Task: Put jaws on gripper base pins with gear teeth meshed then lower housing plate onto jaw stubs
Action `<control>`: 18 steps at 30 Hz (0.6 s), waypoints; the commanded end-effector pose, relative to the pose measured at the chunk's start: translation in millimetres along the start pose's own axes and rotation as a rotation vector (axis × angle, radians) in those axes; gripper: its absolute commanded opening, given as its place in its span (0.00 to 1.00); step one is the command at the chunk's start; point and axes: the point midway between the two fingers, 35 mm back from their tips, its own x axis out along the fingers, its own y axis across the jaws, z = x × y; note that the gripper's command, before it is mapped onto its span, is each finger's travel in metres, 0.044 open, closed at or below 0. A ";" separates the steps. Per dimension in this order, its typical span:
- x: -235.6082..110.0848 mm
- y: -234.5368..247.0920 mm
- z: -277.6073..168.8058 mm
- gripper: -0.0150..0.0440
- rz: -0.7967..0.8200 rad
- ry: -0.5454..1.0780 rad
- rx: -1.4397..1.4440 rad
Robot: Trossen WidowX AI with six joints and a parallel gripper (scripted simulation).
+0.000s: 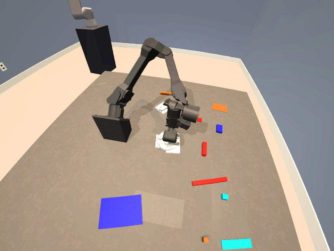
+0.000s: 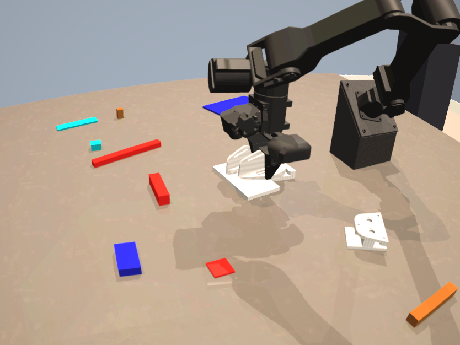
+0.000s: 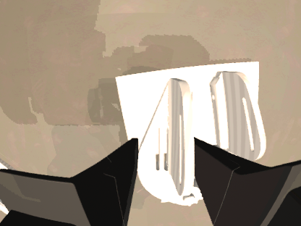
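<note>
My gripper is shut on a white jaw, whose finned finger stands upright. It holds the jaw low over the white gripper base. The other white jaw stands at the base beside the held one, with a gap between their fins. Pins and gear teeth are hidden by the jaws and my fingers, so I cannot tell whether the held jaw is seated or meshed. The white housing plate rests apart on a small white stand.
A red block and a long red bar lie near the base. A blue block, a flat red tile and an orange bar lie farther off.
</note>
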 end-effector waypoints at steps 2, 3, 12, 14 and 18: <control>1.1 0.2 0.0 0.48 0.003 -0.001 0.004; 1.1 0.2 0.0 0.48 0.003 -0.001 0.004; 4.2 0.2 0.0 0.48 0.003 -0.001 0.005; 4.2 0.2 0.0 0.48 0.003 -0.001 0.005; 5.3 0.2 0.0 0.48 0.003 -0.001 0.005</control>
